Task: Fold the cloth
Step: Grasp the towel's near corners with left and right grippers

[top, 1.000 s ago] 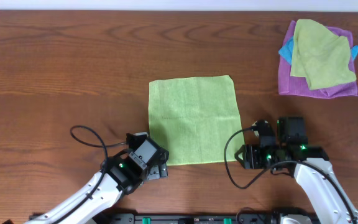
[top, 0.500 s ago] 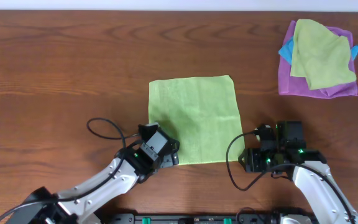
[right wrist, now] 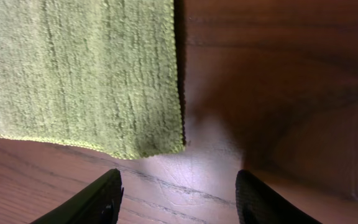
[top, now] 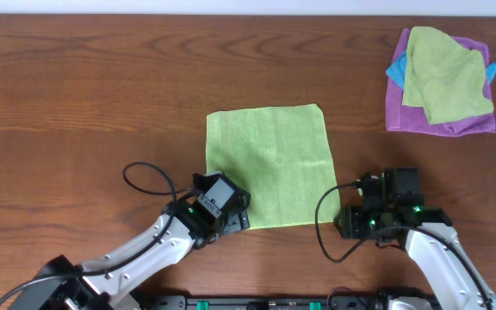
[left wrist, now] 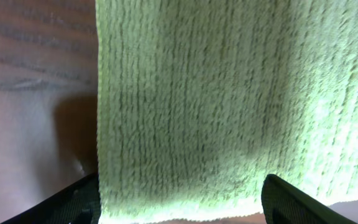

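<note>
Overhead straight down, both wrist views close, sharing cloth (top: 269,164) near edge

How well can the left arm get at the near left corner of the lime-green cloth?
Probably yes: the left claw stands open at the near edge of the cloth, nothing between.

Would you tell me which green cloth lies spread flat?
The bright lime-green cloth at centre; the duller yellow-green one sits crumpled on the purple cloth.
</note>
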Controlling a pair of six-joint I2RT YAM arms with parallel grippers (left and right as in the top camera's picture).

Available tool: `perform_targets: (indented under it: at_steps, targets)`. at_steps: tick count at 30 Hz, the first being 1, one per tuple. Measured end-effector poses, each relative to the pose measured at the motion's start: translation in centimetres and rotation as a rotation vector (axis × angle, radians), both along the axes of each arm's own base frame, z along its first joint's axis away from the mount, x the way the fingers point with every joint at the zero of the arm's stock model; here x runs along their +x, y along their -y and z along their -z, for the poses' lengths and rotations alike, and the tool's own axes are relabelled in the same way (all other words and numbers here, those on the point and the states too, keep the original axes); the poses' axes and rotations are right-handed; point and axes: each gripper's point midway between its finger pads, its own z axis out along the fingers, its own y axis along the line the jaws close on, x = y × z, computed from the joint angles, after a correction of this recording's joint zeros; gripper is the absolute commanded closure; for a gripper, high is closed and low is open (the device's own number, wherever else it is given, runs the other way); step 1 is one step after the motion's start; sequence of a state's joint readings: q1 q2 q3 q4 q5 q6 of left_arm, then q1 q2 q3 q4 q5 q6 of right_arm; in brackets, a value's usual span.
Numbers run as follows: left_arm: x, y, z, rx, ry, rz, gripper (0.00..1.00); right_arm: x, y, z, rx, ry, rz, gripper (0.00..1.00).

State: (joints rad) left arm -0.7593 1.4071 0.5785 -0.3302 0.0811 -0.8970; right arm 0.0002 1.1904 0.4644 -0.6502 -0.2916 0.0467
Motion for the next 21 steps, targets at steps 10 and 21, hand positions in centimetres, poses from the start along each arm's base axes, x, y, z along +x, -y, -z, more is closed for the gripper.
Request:
perform_targets:
  at_steps: [10, 21]
  targets:
    - [-0.3, 0.0, 0.0, -0.002, -0.015, 0.007, 0.17, 1.4, 0.6, 0.2, -0.018, 0.031, 0.072, 0.32]
    - [-0.3, 0.0, 0.0, -0.002, -0.015, 0.007, 0.16, 3.6, -1.6, 0.4, 0.079, 0.05, 0.044, 0.39]
